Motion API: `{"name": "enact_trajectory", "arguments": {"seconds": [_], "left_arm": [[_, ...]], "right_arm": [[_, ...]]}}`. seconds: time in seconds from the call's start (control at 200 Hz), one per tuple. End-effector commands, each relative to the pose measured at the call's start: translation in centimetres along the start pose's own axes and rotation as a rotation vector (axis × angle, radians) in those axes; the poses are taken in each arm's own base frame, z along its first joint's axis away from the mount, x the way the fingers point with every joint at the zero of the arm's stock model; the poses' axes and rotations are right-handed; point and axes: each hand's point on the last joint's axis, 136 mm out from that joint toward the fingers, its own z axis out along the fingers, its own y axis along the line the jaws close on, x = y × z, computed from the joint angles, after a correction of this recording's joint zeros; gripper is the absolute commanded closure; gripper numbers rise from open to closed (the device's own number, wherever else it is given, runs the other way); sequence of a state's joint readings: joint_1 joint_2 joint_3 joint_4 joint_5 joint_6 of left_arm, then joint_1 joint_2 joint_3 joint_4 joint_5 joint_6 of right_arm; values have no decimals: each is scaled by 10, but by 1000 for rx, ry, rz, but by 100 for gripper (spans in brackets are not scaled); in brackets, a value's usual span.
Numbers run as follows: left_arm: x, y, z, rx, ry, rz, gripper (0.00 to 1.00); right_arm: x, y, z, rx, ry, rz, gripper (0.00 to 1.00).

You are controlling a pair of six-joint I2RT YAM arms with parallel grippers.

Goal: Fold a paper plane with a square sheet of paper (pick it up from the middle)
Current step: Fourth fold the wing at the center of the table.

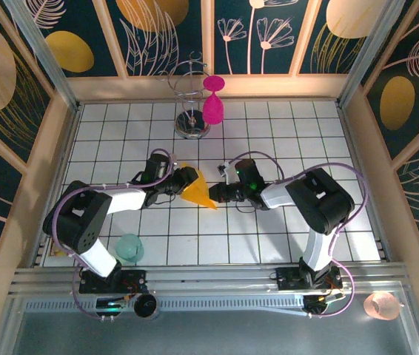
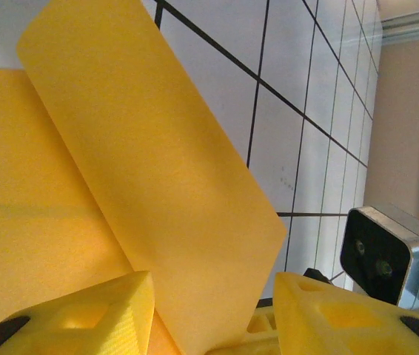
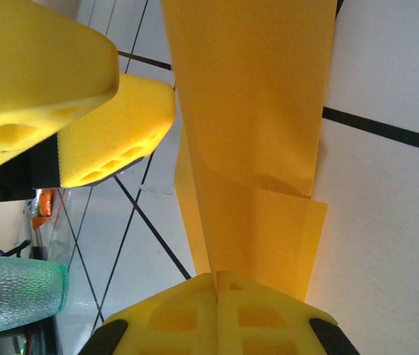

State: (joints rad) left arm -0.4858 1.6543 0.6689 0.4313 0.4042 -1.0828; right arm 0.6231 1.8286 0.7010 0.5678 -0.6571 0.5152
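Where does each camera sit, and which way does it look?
Top external: above and behind, looking down on the tiled table; left arm and right arm show.
Left wrist: on the left arm, looking past the left gripper at the orange-yellow paper.
Right wrist: on the right arm, looking past the right gripper, shut on that paper.
Both wrist views share the paper.
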Motion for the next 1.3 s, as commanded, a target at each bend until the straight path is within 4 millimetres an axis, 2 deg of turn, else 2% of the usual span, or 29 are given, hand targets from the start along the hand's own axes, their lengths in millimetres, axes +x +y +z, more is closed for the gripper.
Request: {"name": "enact_trajectory", "arguments": {"seconds": [0.0,0.395,0.796,1.036,1.297], "left_arm": [[0,2,1,4,-12,1,54],[-4,10,-1,-35,-40,-2,54],[-3,0,1,-2,-21,9,57],[1,-6,4,28,12,15,61],[7,-12,12,49,48,30,72]], "right_arm": [[3,4,1,-58,14,28,100],[11,-6,4,-103,59,155,100],[15,-14,6,-109,95,236,100],[15,-15,5,-120,105,284,100],[18,-17,7,-133,129,357,100]]}}
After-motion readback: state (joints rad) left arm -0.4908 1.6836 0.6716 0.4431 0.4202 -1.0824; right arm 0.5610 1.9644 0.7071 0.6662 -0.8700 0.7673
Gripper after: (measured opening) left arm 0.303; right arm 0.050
